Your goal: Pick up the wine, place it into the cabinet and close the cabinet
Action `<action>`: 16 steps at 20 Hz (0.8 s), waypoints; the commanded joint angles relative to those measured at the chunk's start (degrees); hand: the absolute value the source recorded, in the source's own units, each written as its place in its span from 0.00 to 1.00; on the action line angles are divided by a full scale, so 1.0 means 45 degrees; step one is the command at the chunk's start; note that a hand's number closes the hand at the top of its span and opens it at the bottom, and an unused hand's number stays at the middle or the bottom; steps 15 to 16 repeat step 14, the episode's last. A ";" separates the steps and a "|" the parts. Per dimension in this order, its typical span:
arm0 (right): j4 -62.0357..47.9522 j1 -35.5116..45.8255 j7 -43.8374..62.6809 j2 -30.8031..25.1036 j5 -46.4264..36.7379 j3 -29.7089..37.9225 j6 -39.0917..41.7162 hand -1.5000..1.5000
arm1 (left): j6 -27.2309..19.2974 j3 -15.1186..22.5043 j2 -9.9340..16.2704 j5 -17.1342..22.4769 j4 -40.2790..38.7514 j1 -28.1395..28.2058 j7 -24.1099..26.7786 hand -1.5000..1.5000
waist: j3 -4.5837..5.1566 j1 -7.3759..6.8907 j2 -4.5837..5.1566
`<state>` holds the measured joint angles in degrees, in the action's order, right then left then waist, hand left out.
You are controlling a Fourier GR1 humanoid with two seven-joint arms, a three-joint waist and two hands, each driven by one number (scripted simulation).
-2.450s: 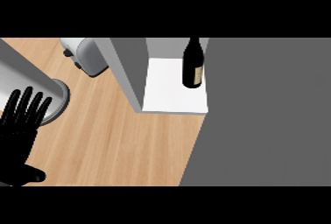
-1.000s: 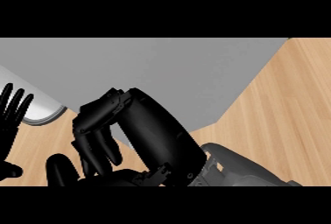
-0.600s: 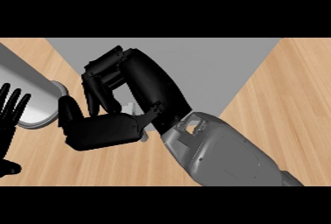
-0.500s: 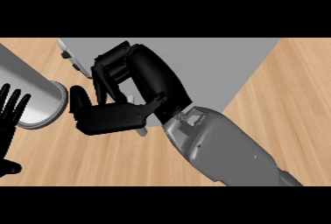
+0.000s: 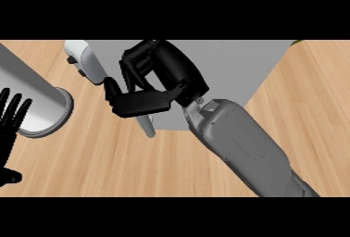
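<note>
The grey cabinet (image 5: 232, 65) fills the upper middle of the head view. Its door shows as the broad grey panel across the cabinet's front, nearly against the body, its handle a thin pale strip (image 5: 147, 127) at the left front corner. My right hand (image 5: 140, 102) lies over that corner with its fingers curled, the thumb side against the door's edge, holding nothing that I can see. The wine is hidden; the cabinet's inside does not show. My left hand (image 5: 9, 125) rests open at the left edge, fingers up.
A grey cylinder (image 5: 34, 104) lies on the wooden counter (image 5: 103, 166) by the left hand. A white and grey appliance (image 5: 83, 60) stands behind the cabinet's left side. Bare wood lies in front and to the right.
The open cabinet with the wine inside is no longer seen. My right hand and forearm have moved up and slightly right along the cabinet's front, and the door now stands nearly shut.
</note>
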<state>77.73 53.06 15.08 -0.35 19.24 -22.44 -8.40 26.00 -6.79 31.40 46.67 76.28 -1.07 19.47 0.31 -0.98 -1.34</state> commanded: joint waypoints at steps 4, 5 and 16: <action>-0.2350 0.0335 -0.0928 -0.1140 -0.0111 0.1427 0.1057 1.00 | -0.0126 0.0080 -0.0029 -0.0229 -0.0051 -0.0284 -0.0354 0.00 | -0.0067 0.0010 0.0398; -0.2478 -0.0006 -0.1364 -0.1189 -0.0263 0.1413 0.1005 1.00 | 0.0283 -0.0021 -0.0091 -0.0189 -0.0172 -0.0083 -0.0007 0.00 | -0.0061 -0.0022 0.0415; -0.3000 0.0061 -0.1858 -0.1493 -0.0290 0.1729 0.1467 1.00 | 0.0284 0.0085 0.0020 -0.0053 0.0174 -0.0428 -0.0542 0.00 | -0.0065 -0.0060 0.0445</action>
